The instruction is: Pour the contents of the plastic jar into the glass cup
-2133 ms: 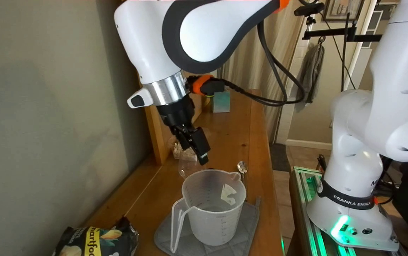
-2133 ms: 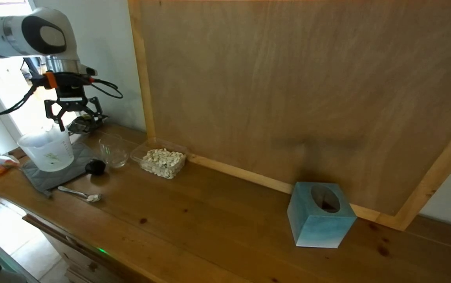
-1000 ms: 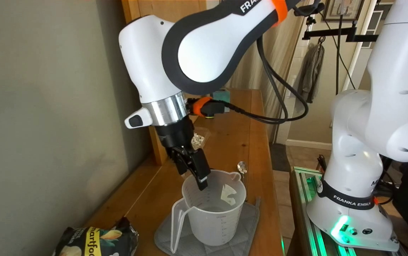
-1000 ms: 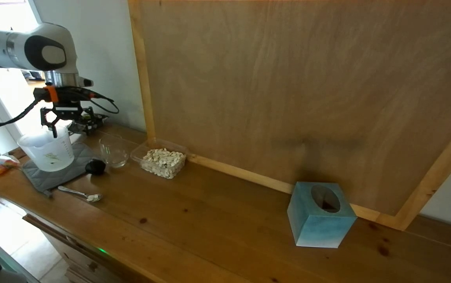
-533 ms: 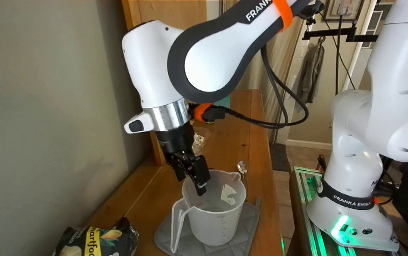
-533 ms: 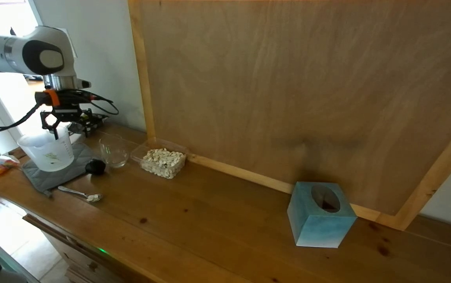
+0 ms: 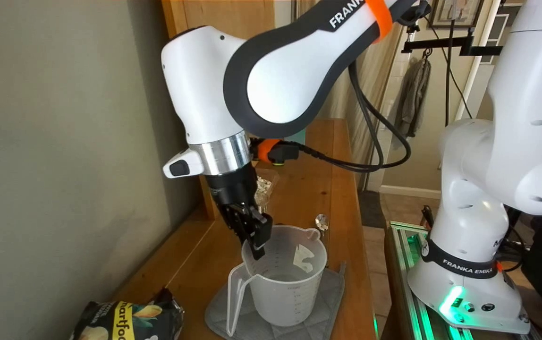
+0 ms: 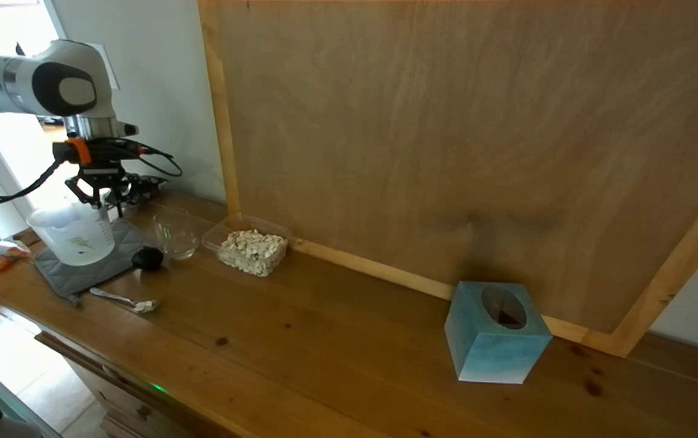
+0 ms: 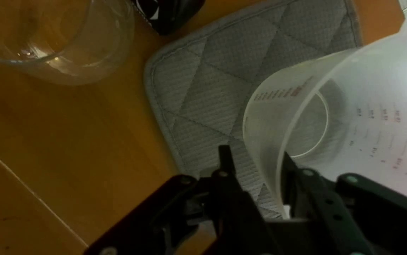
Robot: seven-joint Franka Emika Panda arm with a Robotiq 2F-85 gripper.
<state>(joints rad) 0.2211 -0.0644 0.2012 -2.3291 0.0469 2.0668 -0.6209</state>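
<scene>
"One plastic jar (image 7: 285, 300), upright on a gray pad (image 9: 203, 95), nearer the table's (image 8: 324, 347) room-side edge than its wall-side edge. Where's the gripper (image 9: 256, 156)?"

"At the rim, its fingers (image 9: 226, 161) spread: one down inside the mouth, one outside, the jar's wall between. I can't tell whether either touches."

"Room around it?"

"A strip of wood runs between pad and wall-side edge, with a black snack bag (image 7: 131, 321) near that edge. Across from it, the pad lies near the room-side edge."

"What's in the containers?"

"On the jar, printed marks and a round bottom show; contents I can't make out. The glass cup (image 8: 177, 236) stands just beyond the pad, wood showing through it. Beyond that, close to the wall-side edge, a clear tub (image 8: 264, 224) holds pale flakes (image 8: 252, 244). A spoon (image 8: 112, 296) carrying pale bits lies toward the room-side edge."

"Farthest off?"

"A blue tissue box (image 8: 498, 344), well apart, along the wall-side edge."
</scene>
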